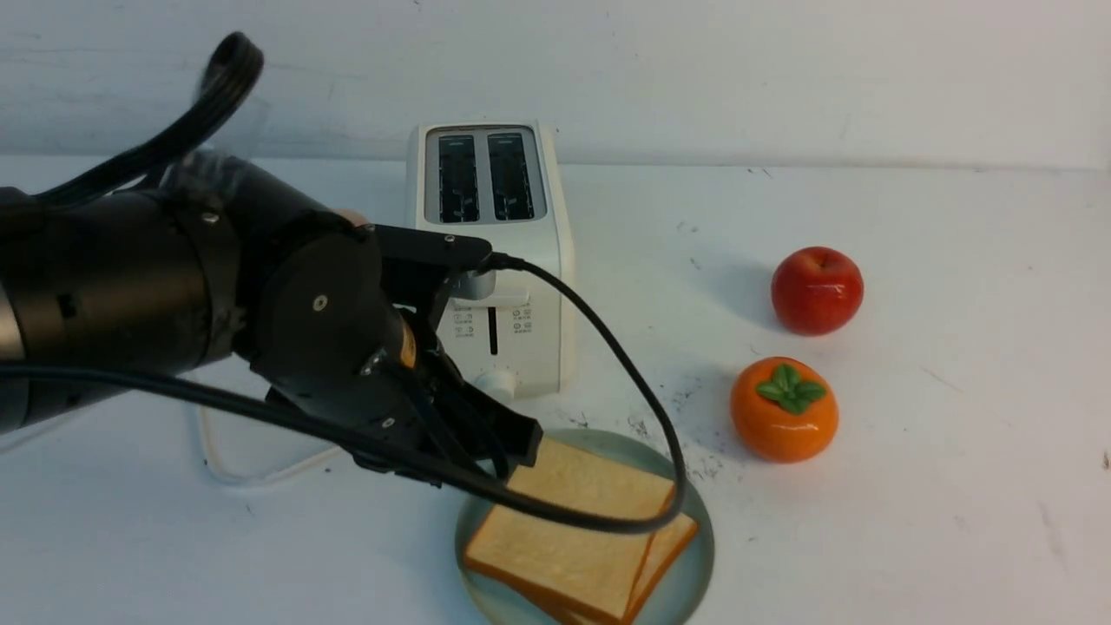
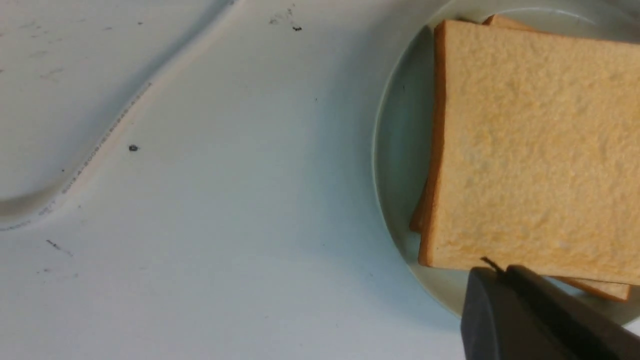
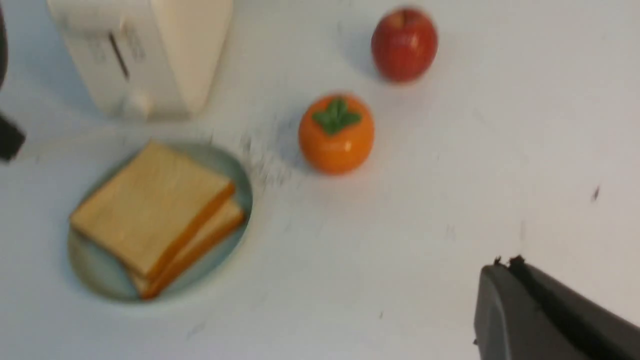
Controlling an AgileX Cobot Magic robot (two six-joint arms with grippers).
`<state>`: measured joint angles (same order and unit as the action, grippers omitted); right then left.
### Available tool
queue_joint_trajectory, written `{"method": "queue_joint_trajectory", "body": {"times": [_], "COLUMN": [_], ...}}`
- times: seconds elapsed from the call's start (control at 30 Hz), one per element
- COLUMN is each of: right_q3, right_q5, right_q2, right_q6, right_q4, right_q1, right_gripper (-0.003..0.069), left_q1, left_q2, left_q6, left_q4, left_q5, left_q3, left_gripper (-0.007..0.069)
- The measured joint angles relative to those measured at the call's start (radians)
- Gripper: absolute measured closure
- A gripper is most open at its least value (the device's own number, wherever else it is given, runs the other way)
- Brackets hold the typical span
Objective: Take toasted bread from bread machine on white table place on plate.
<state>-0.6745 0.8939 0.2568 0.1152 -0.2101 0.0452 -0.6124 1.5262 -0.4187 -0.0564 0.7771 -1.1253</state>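
the front camera is sitting between the two arms, looking forward and slightly down across the white table (image 1: pixel 955 486) toward the back wall (image 1: pixel 781 69), with the left arm (image 1: pixel 130 286) looming close on its left side. the left wrist camera is hanging very near the plate (image 2: pixel 400 150), staring almost straight down at the toasted bread (image 2: pixel 535 150) and the white cord (image 2: pixel 100 150). the right wrist camera is riding farther off, looking down at a slant. it is sharing the plate, toast, bread machine (image 1: pixel 495 260), persimmon (image 1: pixel 784 417) and apple (image 1: pixel 817 291) with the front view.
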Motion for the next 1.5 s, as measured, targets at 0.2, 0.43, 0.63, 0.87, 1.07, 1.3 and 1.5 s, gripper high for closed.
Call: {"method": "queue_joint_trajectory", "body": {"times": [0.2, 0.43, 0.63, 0.87, 1.07, 1.3, 1.5], "right_q3": [0.186, 0.298, 0.331, 0.334, 0.339, 0.450, 0.595], "right_q5": [-0.310, -0.473, -0.468, -0.441, -0.439, -0.471, -0.474], "right_q2": [-0.006, -0.006, -0.006, -0.006, -0.006, -0.095, -0.234], "right_q6": [-0.002, -0.002, -0.002, -0.002, -0.002, -0.002, -0.002], "right_q4": [-0.042, -0.067, -0.067, -0.067, -0.067, 0.026, 0.114], "right_q1": [0.000, 0.000, 0.000, 0.000, 0.000, 0.000, 0.000], "right_gripper": [0.0672, 0.0669, 0.0667, 0.0663, 0.0663, 0.0658, 0.0654], "left_q1": [0.000, 0.000, 0.000, 0.000, 0.000, 0.000, 0.000], "left_q2": [0.000, 0.000, 0.000, 0.000, 0.000, 0.000, 0.000], "left_q6": [0.000, 0.000, -0.001, -0.001, -0.001, -0.001, -0.001], "left_q4": [0.000, -0.003, -0.010, -0.019, -0.034, -0.046, -0.058], "left_q5": [0.000, 0.000, 0.000, -0.001, -0.001, -0.001, 0.004], "left_q3": [0.000, 0.000, 0.000, 0.000, 0.000, 0.000, 0.000], "left_gripper": [0.0638, 0.0638, 0.0638, 0.0638, 0.0638, 0.0638, 0.0638]}}
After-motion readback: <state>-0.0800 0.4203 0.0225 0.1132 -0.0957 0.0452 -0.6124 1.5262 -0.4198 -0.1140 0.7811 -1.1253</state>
